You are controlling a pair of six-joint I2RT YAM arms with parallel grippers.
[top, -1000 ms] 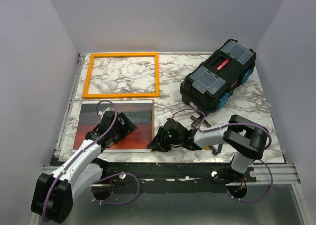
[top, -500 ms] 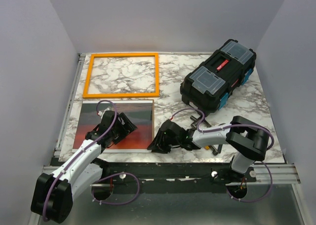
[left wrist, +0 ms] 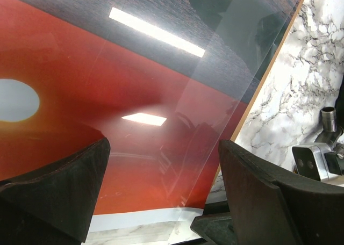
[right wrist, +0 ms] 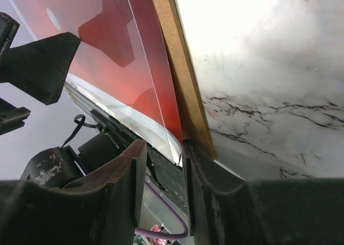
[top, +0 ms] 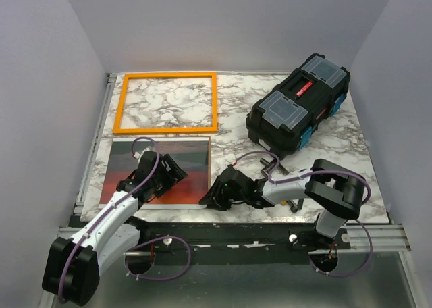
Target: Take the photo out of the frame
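Observation:
The empty orange frame point(top: 166, 128) lies flat at the back left of the table. In front of it lies the photo point(top: 125, 166), a red sunset with a white sun point(left wrist: 13, 100) and a dark sea band, under a clear sheet point(left wrist: 215, 94). My left gripper point(top: 174, 173) hovers just over the photo, open, with both fingers point(left wrist: 54, 186) apart above the picture point(left wrist: 80, 67). My right gripper point(top: 210, 200) is low at the photo's near right corner, open by a narrow gap. The photo's brown board edge point(right wrist: 174, 67) meets the right finger point(right wrist: 212, 180), and the clear sheet's corner point(right wrist: 174, 148) reaches the gap's mouth.
A black toolbox point(top: 299, 111) with clear lid compartments sits at the back right. Small metal parts point(top: 270, 161) lie on the marble table point(top: 236, 98) just right of my right gripper. The table's near edge and a black rail point(top: 236, 230) run just in front of both grippers.
My right gripper has slid a little left and nearer, up to the photo's corner. The left arm, photo and frame have not moved.

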